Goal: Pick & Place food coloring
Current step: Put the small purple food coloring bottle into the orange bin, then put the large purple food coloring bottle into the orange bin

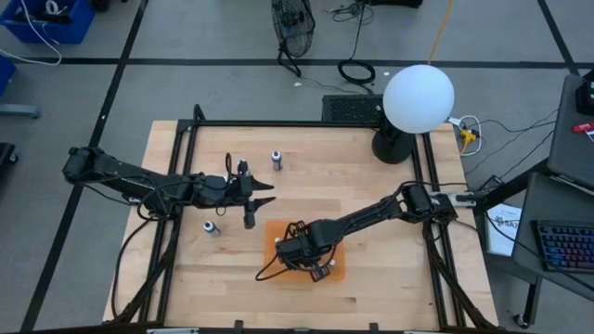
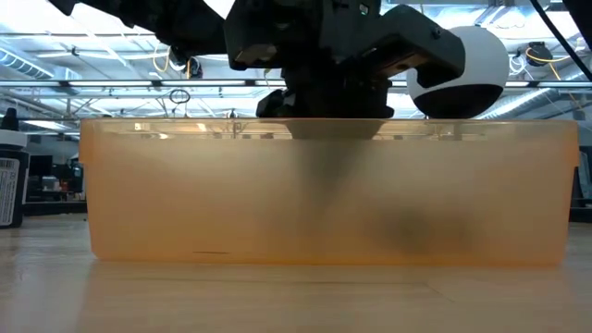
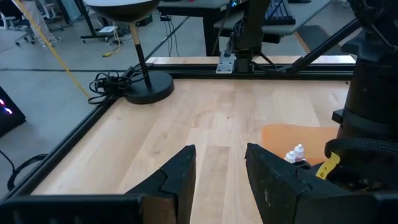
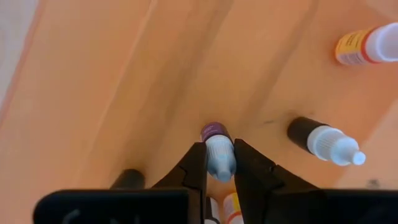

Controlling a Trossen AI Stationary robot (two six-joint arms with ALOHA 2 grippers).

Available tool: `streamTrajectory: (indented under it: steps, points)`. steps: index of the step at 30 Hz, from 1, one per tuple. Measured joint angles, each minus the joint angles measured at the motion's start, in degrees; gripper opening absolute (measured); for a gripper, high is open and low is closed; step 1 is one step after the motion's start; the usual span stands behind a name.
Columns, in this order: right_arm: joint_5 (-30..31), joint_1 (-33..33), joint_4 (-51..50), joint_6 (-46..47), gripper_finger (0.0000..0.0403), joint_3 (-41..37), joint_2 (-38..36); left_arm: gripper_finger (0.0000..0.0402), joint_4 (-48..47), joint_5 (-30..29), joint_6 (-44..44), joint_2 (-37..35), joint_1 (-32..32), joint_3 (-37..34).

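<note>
An orange tray [image 1: 336, 264] lies at the table's middle near side. My right gripper [image 4: 220, 167] reaches down into it, shut on a food coloring bottle [image 4: 216, 144] with a purple body and pale cap. Other bottles are in the tray: a dark one with a white cap [image 4: 323, 142] and a yellow-labelled one [image 4: 364, 45]. Two more bottles stand on the bare table [image 1: 277, 160] [image 1: 212, 227]. My left gripper [image 3: 221, 168] hovers open left of the tray, with nothing between its fingers. My right gripper pinches the purple bottle's pale cap [image 4: 220, 159] between its two fingers. The fingers come from above, pointing steeply down into the tray. The bottle hangs cap-up below them, its purple body toward the tray floor; whether its base touches the floor, I cannot tell.
The tray's translucent orange wall [image 2: 324, 194] fills the low view. A white globe lamp on a black base [image 1: 418, 100] stands at the far right corner. A black frame [image 1: 278, 124] runs round the table. Bare wood lies between the tray and the far edge.
</note>
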Motion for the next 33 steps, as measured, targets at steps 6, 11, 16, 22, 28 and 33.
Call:
streamTrajectory:
  steps: [6, 11, 16, 22, 28, 33]
  points:
    - [-0.2, 0.1, 0.1, 0.8, 0.0075, 0.0, 0.0, 0.0145, 0.0, 0.0, -0.2, 0.0, 0.0, 0.0]
    - [-1.5, 0.1, 0.1, 2.4, 0.0076, 0.0, 0.0, 0.0145, 0.0, 0.0, -0.4, 0.0, 0.0, 0.0]
    - [-1.4, 0.5, 0.2, 2.7, 0.0076, 0.0, 0.0, 0.0145, 0.0, 0.0, -0.4, 0.0, 0.0, 0.0]
    - [-1.4, 0.5, 0.2, 3.9, 0.0086, 0.0, 0.0, 0.0145, 0.0, 0.0, -0.4, 0.0, 0.0, 0.0]
    - [-1.4, 0.5, 0.2, 3.8, 0.0113, 0.0, 0.0, 0.0145, 0.0, 0.0, -0.5, 0.0, 0.0, 0.0]
    - [-1.2, 0.5, 0.0, 3.9, 0.0137, 0.0, -0.3, 0.0145, 0.0, 0.0, -0.5, 0.0, 0.0, 0.0]
